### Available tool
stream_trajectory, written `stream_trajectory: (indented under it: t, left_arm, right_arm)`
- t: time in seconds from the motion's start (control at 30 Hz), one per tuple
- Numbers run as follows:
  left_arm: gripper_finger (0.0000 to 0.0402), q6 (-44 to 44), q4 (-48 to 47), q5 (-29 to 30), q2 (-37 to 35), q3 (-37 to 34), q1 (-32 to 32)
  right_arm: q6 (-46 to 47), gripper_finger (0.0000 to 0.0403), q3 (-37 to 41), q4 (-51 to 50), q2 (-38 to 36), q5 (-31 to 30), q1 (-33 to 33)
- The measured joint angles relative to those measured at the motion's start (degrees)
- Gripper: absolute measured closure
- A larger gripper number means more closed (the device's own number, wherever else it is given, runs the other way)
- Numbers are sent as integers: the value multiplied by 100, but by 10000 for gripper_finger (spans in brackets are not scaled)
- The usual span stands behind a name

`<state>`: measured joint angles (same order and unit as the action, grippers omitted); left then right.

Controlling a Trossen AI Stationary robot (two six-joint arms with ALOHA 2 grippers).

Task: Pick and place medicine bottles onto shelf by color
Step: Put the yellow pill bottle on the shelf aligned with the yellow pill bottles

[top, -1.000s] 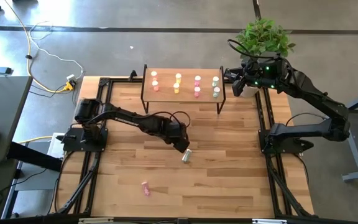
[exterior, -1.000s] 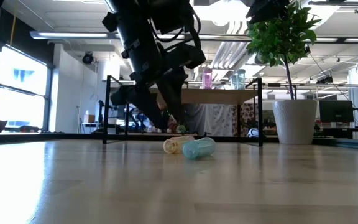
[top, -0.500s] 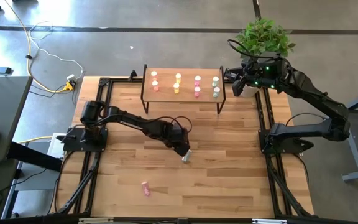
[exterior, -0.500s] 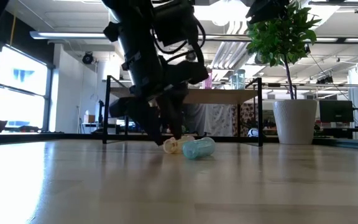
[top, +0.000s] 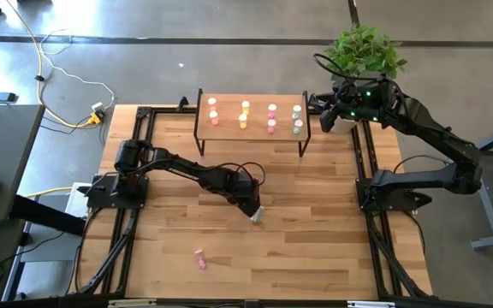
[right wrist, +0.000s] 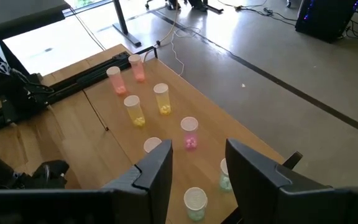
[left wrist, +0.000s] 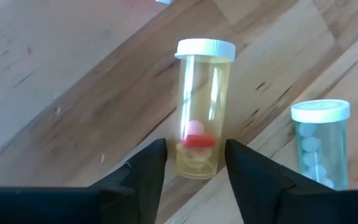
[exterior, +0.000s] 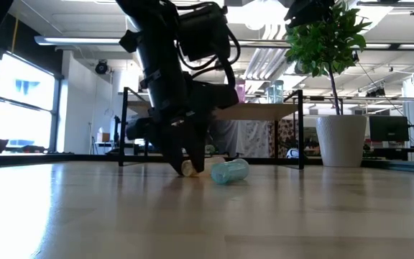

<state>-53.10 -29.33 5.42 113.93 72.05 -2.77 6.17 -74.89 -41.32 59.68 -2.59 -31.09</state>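
A yellow bottle (left wrist: 201, 106) with a white cap lies on its side on the table. A pale green bottle (left wrist: 319, 143) lies beside it and also shows in the low view (exterior: 230, 171). My left gripper (left wrist: 194, 165) is open and down at the table (top: 252, 209). Its fingers stand on either side of the yellow bottle's bottom end. A pink bottle (top: 200, 259) lies nearer the front edge. The shelf (top: 229, 103) at the far side carries several upright bottles. My right gripper (top: 315, 104) is open and empty beside the shelf's right end. My left gripper's fingers (left wrist: 148, 171) come from above, slanting, and stand along either side of the yellow bottle's bottom end (left wrist: 194, 158), which lies on the table. I cannot tell whether they touch it.
A potted plant (top: 365, 50) stands at the far right corner, its white pot (exterior: 341, 140) to the right of the shelf's right legs. Black rails run along the table's left and right sides. Bare wood lies between the lying bottles and the shelf.
My left gripper has gone down to the table and a little toward the near edge, so that its fingers now stand on either side of the yellow bottle. The yellow and pale green bottles have stayed where they were.
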Motion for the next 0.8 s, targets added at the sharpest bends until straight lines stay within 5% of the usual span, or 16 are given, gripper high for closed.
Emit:
stream_trajectory:
  t: [0.3, 0.8]
  left_arm:
    - [318, 432, -38, -47, -23, -7, -6]
    - [312, 956, -118, -348, -210, -15, -61]
  right_arm:
    - [-1, 263, 0, 2, 0, 0, 0]
    - [-20, 263, 0, 0, 0, 460, 0]
